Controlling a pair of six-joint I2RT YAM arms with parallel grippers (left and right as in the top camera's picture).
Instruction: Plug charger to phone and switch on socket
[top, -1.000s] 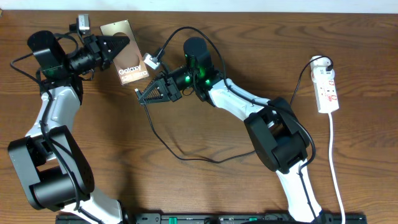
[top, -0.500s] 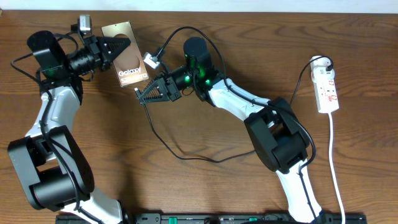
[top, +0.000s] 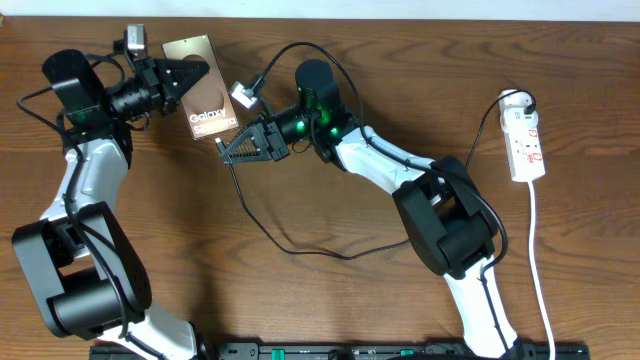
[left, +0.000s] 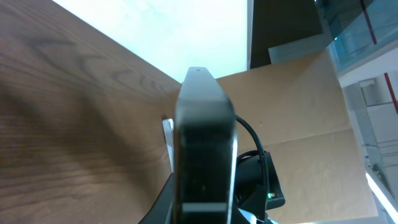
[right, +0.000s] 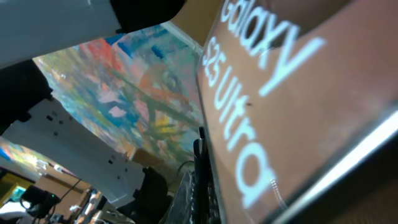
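Brown wood-grain table (top: 330, 300), pale strip (top: 400, 8) along 12 o'clock edge. Left wrist view: bright white light at 12 o'clock, cardboard panel (left: 298, 112) at 3. Right wrist view: colourful painting (right: 143, 106) at 9.

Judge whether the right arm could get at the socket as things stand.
Probably, though not at once: the way to the socket is free, but the right gripper is shut on the charger.

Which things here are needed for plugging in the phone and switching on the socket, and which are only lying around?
Needed: phone, held by left gripper; charger, tip in right gripper; socket.
Not needed: nothing loose; only the table and the arms' own thick cables.
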